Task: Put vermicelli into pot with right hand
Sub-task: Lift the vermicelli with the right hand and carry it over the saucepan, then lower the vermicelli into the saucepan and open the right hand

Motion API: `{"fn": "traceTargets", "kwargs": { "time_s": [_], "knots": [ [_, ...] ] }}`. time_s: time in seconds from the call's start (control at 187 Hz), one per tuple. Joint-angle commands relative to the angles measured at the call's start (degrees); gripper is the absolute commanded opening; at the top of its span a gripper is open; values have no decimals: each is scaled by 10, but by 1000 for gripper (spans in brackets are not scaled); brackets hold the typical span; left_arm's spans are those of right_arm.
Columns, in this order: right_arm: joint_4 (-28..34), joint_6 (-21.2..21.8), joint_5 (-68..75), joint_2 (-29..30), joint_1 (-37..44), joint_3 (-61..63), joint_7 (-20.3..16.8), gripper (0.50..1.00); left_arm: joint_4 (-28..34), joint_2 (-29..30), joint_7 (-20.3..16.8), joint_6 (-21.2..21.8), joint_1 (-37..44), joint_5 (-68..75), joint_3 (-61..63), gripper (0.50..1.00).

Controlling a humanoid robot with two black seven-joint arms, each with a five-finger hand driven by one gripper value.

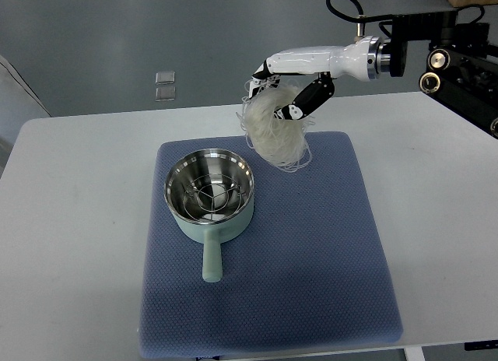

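- Right hand point(289, 95) comes in from the right edge, its fingers curled around a pale bundle of vermicelli point(274, 131), which hangs in loose loops beneath and toward me from the palm.
- Nearest to that hand is the bundle itself, clasped at its top; the lowest strands trail over the blue mat point(311, 252), though I cannot tell whether they touch it.
- Next out is the pot point(208, 191), lying to the hand's left and nearer the robot, near but clearly apart from the dangling strands. It stands upright on the mat, steel inside with a wire rack at the bottom, mint green outside.
- Its handle point(211, 260) runs straight toward the robot's side, away from the hand, so the open mouth is unobstructed.
- My guess: the move needs a shift leftward and toward the robot until the bundle hangs over the mouth.
- Beyond lies the white table point(70, 221).
- No left hand shows.
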Motion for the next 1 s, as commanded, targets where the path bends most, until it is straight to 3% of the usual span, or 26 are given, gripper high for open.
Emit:
{"fn": "traceTargets", "kwargs": {
  "time_s": [0.0, 0.267, 0.726, 0.875, 0.945, 0.993],
  "knots": [
    [-25, -5, -1, 48, 6, -1, -2, 525, 0, 0, 0, 0, 0, 0, 0, 1000],
    [-95, -33, -7, 150, -12, -1, -9, 541, 0, 0, 0, 0, 0, 0, 0, 1000],
    [-135, -93, -9, 202, -59, -11, -10, 596, 0, 0, 0, 0, 0, 0, 0, 1000],
    [-145, -105, -9, 213, -69, -12, -10, 658, 0, 0, 0, 0, 0, 0, 0, 1000],
    [-153, -107, -9, 213, -74, -11, -15, 739, 0, 0, 0, 0, 0, 0, 0, 1000],
    [-153, -107, -9, 213, -77, -11, -19, 756, 0, 0, 0, 0, 0, 0, 0, 1000]
  ]
}}
